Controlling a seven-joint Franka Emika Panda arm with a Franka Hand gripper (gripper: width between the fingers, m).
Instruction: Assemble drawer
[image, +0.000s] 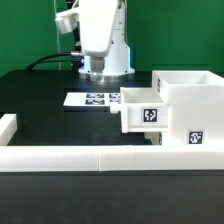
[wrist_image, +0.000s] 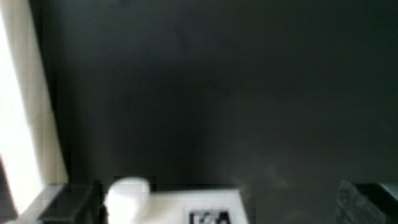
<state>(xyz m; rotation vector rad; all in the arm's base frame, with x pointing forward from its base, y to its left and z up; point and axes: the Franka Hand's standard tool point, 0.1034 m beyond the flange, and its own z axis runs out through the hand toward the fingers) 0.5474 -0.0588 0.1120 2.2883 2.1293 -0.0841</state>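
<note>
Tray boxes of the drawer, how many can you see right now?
1: a tray box sits partly inside the casing, sticking out toward the exterior view's left. A second may be hidden inside or behind the casing.

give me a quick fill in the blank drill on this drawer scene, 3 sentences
1. The table top is ____ in colour.
2. The small tray sticks out of the big casing toward the exterior view's ____.
3. The marker board lies flat, between the robot's base and the ____.

Missing words: black; left; small tray
</note>
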